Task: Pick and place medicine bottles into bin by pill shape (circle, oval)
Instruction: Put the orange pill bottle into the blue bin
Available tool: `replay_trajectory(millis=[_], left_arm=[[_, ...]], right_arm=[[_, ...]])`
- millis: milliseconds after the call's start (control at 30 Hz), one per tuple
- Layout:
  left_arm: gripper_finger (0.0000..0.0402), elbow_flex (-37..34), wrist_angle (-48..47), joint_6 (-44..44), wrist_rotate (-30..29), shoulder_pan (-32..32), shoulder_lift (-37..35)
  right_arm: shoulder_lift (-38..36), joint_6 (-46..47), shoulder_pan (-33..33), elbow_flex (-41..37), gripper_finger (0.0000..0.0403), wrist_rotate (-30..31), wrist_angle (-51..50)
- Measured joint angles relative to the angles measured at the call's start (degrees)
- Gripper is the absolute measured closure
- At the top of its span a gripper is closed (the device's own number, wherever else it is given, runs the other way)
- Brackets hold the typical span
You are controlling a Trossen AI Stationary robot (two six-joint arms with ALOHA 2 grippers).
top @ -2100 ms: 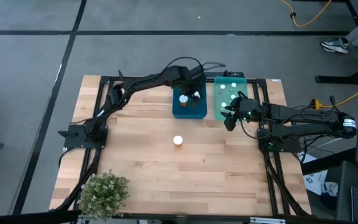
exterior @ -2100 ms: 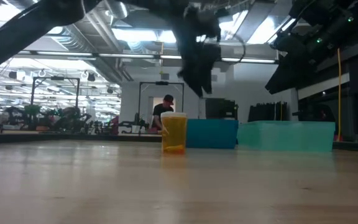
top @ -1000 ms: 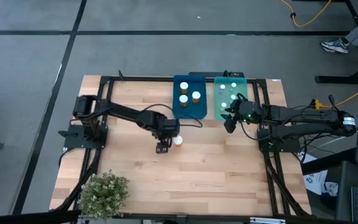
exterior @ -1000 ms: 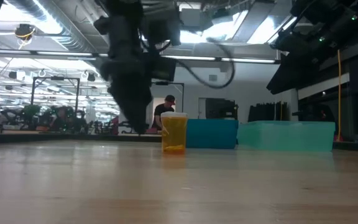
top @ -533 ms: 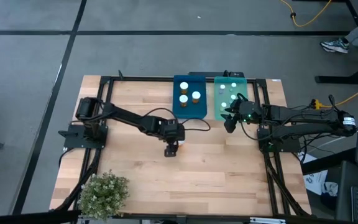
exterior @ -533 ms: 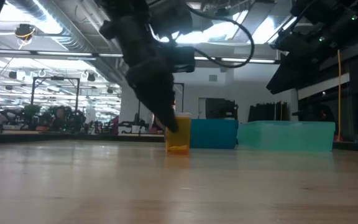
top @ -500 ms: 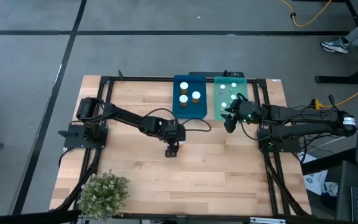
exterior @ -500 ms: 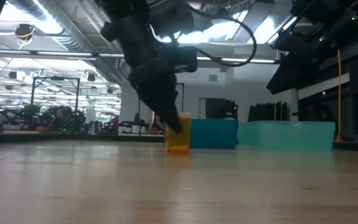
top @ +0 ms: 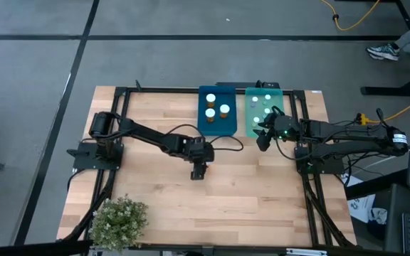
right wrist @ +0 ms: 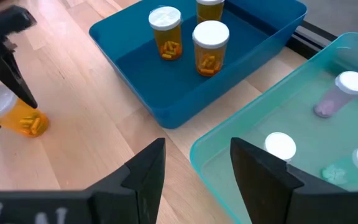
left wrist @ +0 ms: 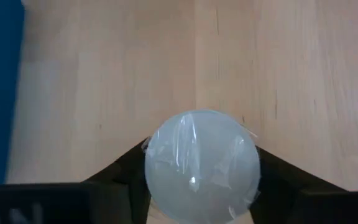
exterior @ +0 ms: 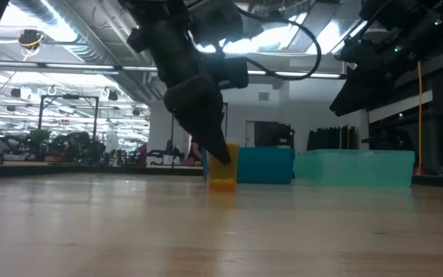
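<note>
The left gripper had clamped the upright amber-orange, white-capped plastic medicine bottle on the wooden desk, near the dark blue plastic tray; the right gripper hovered half-open over the trays.

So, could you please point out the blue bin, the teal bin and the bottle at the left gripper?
blue bin [right wrist: 166, 107], right wrist view, near wall.
teal bin [right wrist: 241, 134], right wrist view, near rim.
amber bottle [right wrist: 23, 121], right wrist view, amber body.
left gripper [right wrist: 17, 93], right wrist view, fingertip area.

Grey floor — bright ceiling lights
</note>
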Motion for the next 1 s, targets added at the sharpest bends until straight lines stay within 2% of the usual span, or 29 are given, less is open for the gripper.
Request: replay_trajectory(millis=[67,200,367,633,1000], left_arm=[[0.0227,1.5,-0.4,1.7,-0.3,0.4,-0.4],[0.0227,8.0,-1.5,5.2,-0.7,3.1,-1.5],[0.0227,16.2,-1.9,9.6,-6.9,8.7,-1.1],[0.0227,23.0,-3.3,8.8,0.0,18.6,5.6],[0.0227,25.0,-5.3,9.2,2.3,20.2,13.3]], right_arm=[[0.0,0.0,0.0,0.0,0.022,0.0,0.0],[0.0,0.0,0.0,0.0,0.022,0.0,0.0],[0.0,0.0,0.0,0.0,0.022,0.1,0.4],[0.0,-0.9,0.0,0.0,0.022,0.1,0.9],[0.0,-1.6,0.0,0.0,0.022,0.1,0.8]])
